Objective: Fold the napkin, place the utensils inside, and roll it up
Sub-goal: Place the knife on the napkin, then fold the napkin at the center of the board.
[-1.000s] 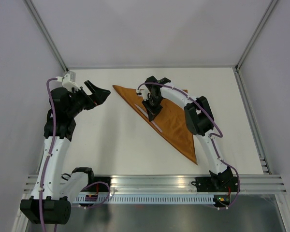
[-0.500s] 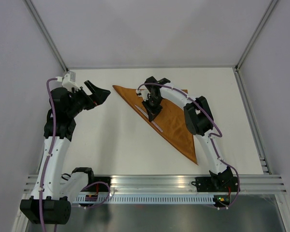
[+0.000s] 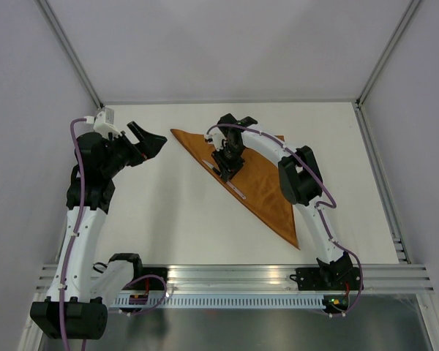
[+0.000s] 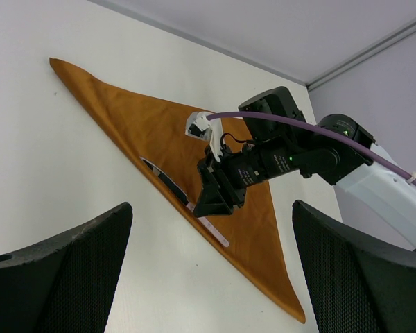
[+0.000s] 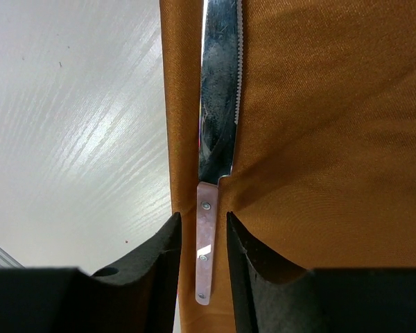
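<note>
The rust-brown napkin (image 3: 267,186) lies folded into a triangle on the white table, its long edge running from far left to near right. The knife (image 3: 234,189) rests on it along that edge, silver blade (image 5: 218,104) away from the wrist and pinkish handle (image 5: 206,250) toward it. My right gripper (image 3: 225,167) stands over the handle, open, with a thin gap between each finger (image 5: 163,257) and the handle. My left gripper (image 3: 148,141) hangs open in the air left of the napkin (image 4: 139,125), holding nothing.
Bare white table (image 3: 168,212) stretches left of and in front of the napkin. Grey enclosure walls close in the far and side edges. An aluminium rail (image 3: 234,278) with the arm bases runs along the near edge.
My right gripper's jaws have parted and let go of the knife handle, which now lies free on the napkin. The left arm has not moved.
</note>
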`<state>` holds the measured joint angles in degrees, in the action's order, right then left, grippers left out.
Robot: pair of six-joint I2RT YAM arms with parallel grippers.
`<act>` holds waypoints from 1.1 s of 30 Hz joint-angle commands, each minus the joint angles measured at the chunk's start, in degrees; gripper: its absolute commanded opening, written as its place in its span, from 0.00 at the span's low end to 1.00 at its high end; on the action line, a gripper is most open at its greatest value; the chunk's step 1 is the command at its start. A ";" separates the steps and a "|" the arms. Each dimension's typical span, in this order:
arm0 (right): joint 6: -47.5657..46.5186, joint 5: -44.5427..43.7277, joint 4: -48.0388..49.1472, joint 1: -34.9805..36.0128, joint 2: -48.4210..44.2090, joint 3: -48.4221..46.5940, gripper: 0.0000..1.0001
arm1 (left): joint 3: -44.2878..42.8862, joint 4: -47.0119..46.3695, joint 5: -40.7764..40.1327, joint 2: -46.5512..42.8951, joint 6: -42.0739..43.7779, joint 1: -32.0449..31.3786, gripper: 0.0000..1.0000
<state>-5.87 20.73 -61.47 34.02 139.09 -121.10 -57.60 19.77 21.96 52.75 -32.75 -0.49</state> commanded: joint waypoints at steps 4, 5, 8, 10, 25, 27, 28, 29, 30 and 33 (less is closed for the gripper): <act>3.06 -2.80 -3.30 0.43 -1.36 -3.62 0.38 | -1.37 0.71 0.98 -0.99 2.69 -0.30 1.00; 3.06 -2.98 -3.13 0.43 -2.75 -3.79 0.40 | -1.37 0.10 2.46 -0.90 3.22 -0.30 1.00; 2.97 -3.24 -1.55 -0.71 -7.92 -2.84 0.40 | 0.21 -3.75 5.19 -0.81 4.89 -1.43 1.00; 3.49 -2.63 0.99 -3.33 -11.19 -1.60 0.41 | -0.05 -4.39 3.72 -0.11 6.82 -4.41 1.00; 5.69 15.21 13.66 -39.37 -38.80 22.20 0.45 | 10.05 -30.99 -34.86 16.14 34.23 -60.39 0.96; 5.69 16.00 14.27 -42.18 -39.86 23.45 0.45 | 10.06 -33.91 -38.38 22.18 37.65 -66.99 0.95; 5.61 16.09 14.19 -42.89 -40.03 23.97 0.45 | 9.71 -35.14 -39.26 24.22 38.54 -68.75 0.95; 5.43 16.09 14.19 -43.42 -40.12 24.15 0.45 | 9.44 -37.50 -40.57 26.24 39.25 -71.64 0.95; 5.34 16.09 14.45 -44.12 -40.12 24.42 0.45 | 9.09 -38.57 -41.28 30.44 40.74 -72.97 0.94; 5.25 16.45 14.71 -44.74 -40.03 25.03 0.45 | 7.16 -41.39 -43.04 36.26 43.11 -76.76 0.93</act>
<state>-1.23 34.37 -49.06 -10.41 100.16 -95.98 -48.18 -13.02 -15.14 85.27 2.96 -74.67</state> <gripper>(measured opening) 0.446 0.935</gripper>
